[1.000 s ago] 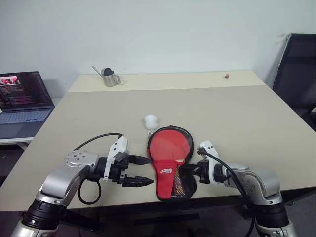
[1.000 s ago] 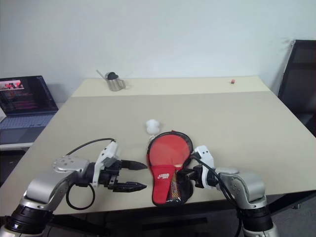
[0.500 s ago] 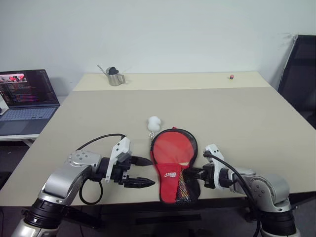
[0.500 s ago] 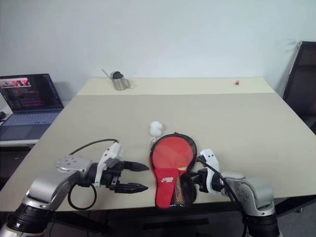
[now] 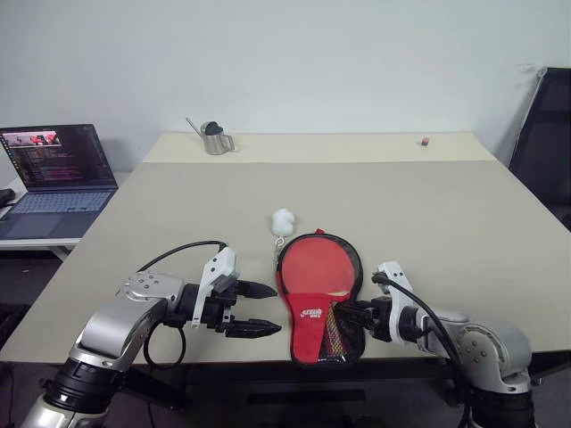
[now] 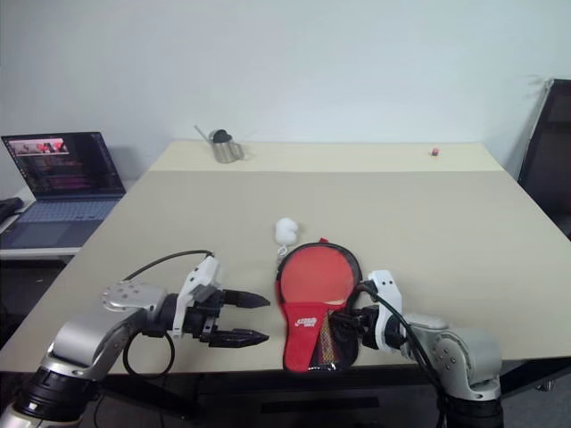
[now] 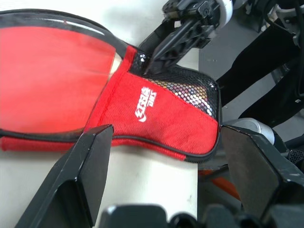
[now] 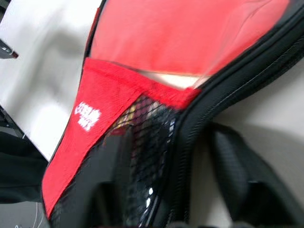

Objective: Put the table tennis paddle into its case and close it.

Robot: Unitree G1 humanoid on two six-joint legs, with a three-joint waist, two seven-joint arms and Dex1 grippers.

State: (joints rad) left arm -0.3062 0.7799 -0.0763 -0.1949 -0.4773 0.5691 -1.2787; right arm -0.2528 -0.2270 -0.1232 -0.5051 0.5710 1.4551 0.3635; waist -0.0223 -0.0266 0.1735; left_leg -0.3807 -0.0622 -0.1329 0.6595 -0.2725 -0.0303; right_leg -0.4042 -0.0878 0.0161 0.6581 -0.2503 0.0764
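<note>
Your paddle (image 5: pixel 317 266) lies in the case (image 5: pixel 314 323) at the table's (image 5: pixel 446 214) near edge. Left gripper (image 5: pixel 259 309), just left of the case, gapes empty; right gripper (image 5: pixel 346 316) straddles its zipper rim, fingers parted.

The red table tennis paddle (image 5: pixel 318 266) lies in its open, black-rimmed red case (image 5: pixel 314 325) at the table's near edge.

I see bare table (image 5: pixel 428 214) stretching wide beyond the case (image 5: pixel 319 303), broken only by a white ball (image 5: pixel 282 220) just past its rim. The metal pitcher (image 5: pixel 212 140) and small red object (image 5: pixel 426 141) stand well apart along the far edge.
</note>
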